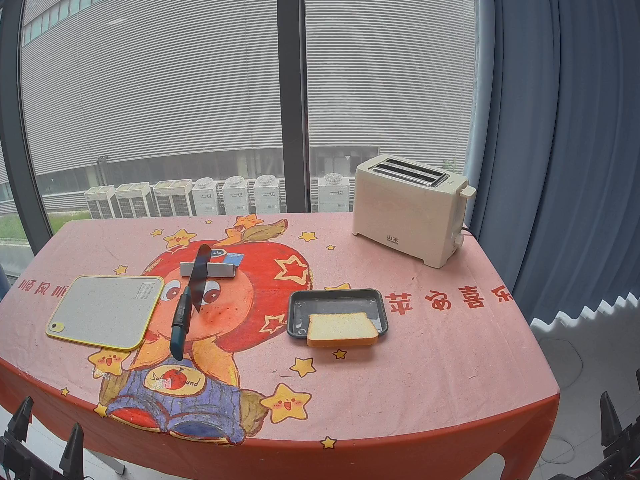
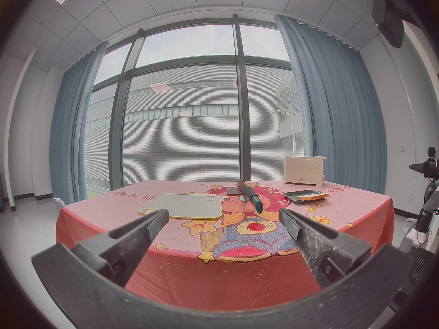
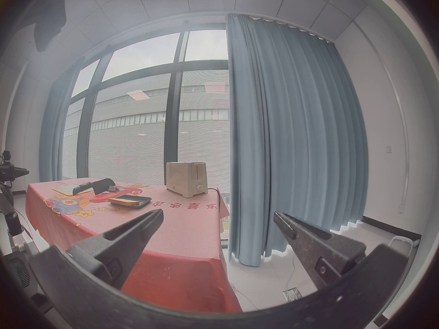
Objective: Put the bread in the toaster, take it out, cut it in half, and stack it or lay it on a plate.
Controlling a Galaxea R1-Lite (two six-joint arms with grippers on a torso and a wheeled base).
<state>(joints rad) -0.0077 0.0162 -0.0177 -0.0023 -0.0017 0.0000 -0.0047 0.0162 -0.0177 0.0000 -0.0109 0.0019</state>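
Bread (image 1: 341,329): one pale slice, lying flat across the near rim of the dark rectangular plate (image 1: 333,303), far part sitting over the plate, browner crust edge sticking out past the rim toward the front of the surface (image 1: 433,361). Not being touched by either arm.

Toaster (image 1: 407,215): standing upright at the far right of the surface, well behind the plate, two slots facing up, lever sitting on its right end.

Knife (image 1: 189,298): lying left of the plate, dark handle pointing toward the front edge, blade leaning up over a small grey block (image 1: 217,269) and crossing it.

Cutting board (image 1: 105,310): lying flat at the left, just beside the knife handle, pale grey with a yellow edge.

Surface: wearing a pink cloth printed with a cartoon apple and stars.

Left jaws: standing wide apart, gripping nothing, hanging low in front of the surface's near edge at the left, facing the cutting board and knife.

Right jaws: also standing wide apart and gripping nothing, hanging low off the near right corner, well apart from the plate and toaster, facing partly toward the blue curtain (image 1: 567,135).

Window (image 1: 167,68): running behind the surface.
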